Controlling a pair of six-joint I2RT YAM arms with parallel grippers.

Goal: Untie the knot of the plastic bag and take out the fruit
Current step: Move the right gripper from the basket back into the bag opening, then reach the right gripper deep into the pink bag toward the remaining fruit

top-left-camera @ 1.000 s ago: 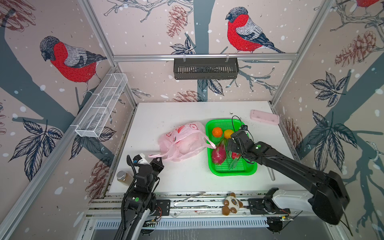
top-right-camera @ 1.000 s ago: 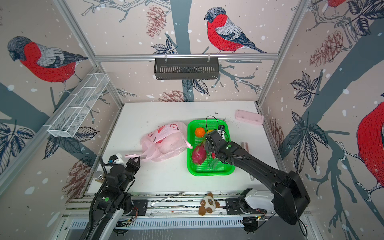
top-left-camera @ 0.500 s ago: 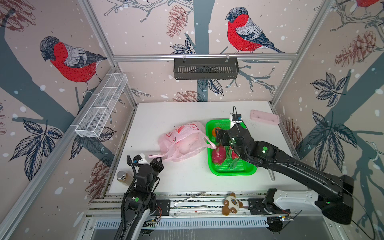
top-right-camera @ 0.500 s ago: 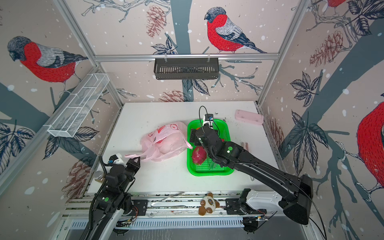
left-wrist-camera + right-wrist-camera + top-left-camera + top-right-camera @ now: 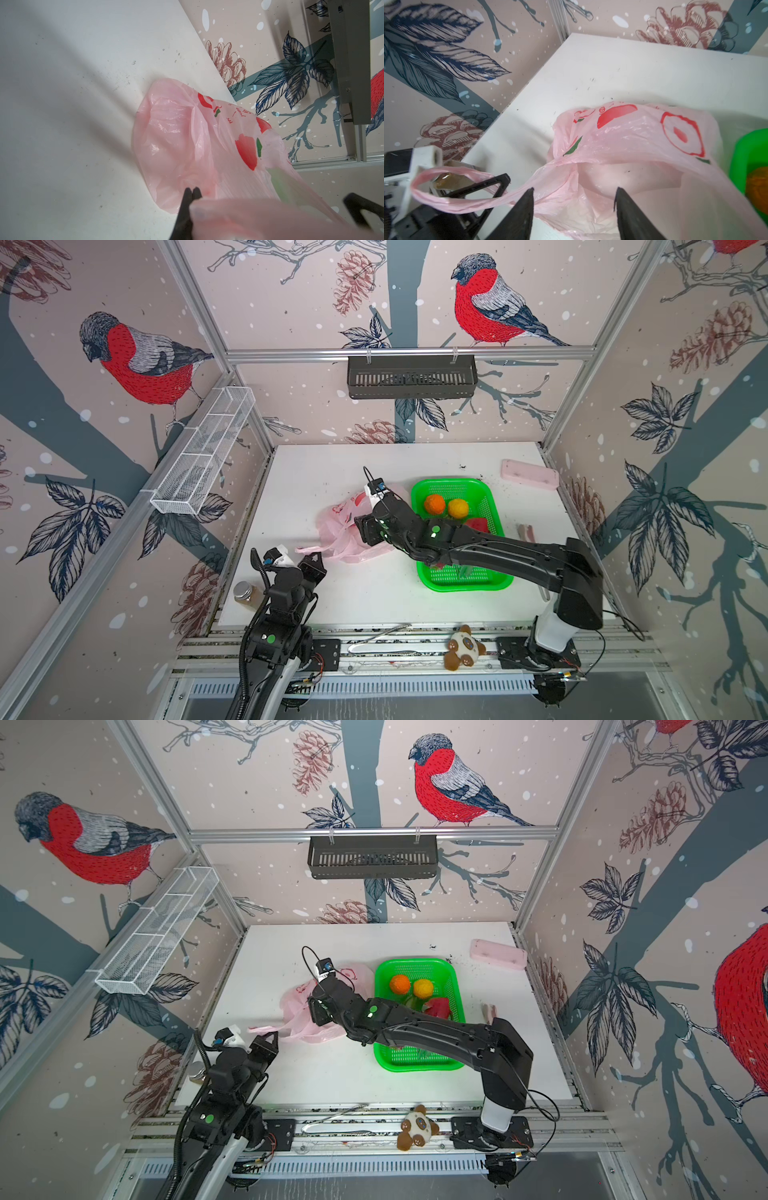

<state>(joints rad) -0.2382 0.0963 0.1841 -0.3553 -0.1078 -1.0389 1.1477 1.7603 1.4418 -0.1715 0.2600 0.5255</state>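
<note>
Where bag [image 5: 337, 529] flanks basket [image 5: 453, 482], right pincer [image 5: 574, 190] agape

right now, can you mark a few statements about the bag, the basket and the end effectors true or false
1. Two orange citrus lie in the green basket. True.
2. The right end effector hovers over the basket. False: it is at the plastic bag, jaws apart.
3. The left end effector is wide open. False: it is shut on the bag.
4. The plush toy lies on the front rail, off the table. True.
5. The pink block is inside the basket. False: it lies on the table beyond the basket.
</note>
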